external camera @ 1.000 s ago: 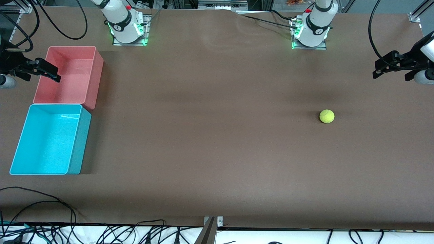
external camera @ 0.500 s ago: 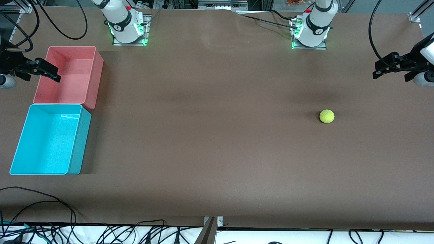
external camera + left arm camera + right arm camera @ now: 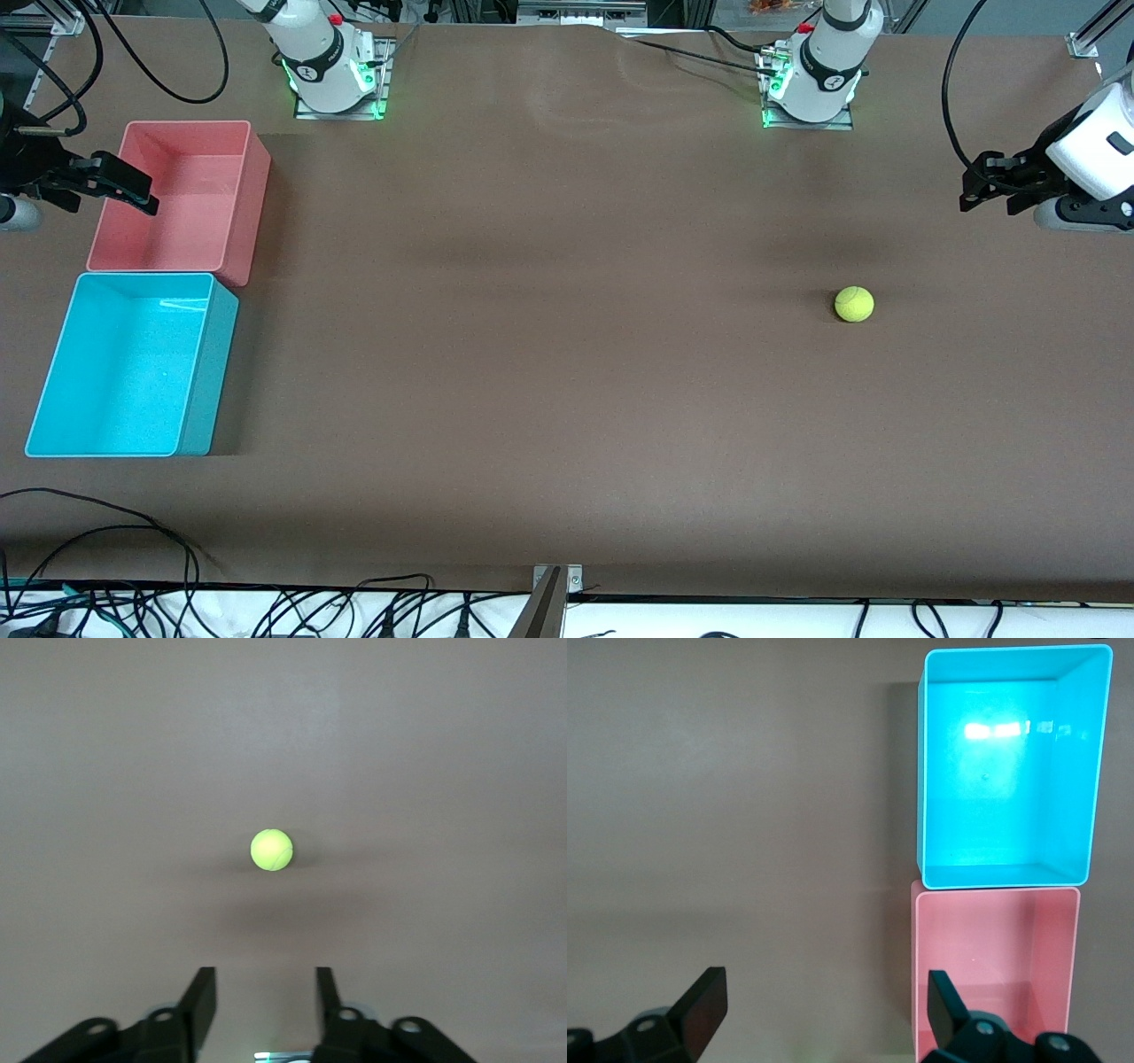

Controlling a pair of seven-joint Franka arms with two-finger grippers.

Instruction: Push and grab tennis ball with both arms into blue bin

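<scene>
The tennis ball rests on the brown table toward the left arm's end, and the left wrist view shows the tennis ball well ahead of the jaws. My left gripper hovers over the table edge at that end, apart from the ball. In its own view the left gripper has its fingers apart with nothing between them. The blue bin sits at the right arm's end. My right gripper hangs over the pink bin's outer rim. The right gripper is wide open and holds nothing.
A pink bin stands against the blue bin, farther from the front camera; the right wrist view shows the pink bin too. Cables trail along the table's front edge.
The left gripper shifted a little toward the table's middle, its wrist turned, and its jaws narrowed. The ball and the right arm stayed put.
</scene>
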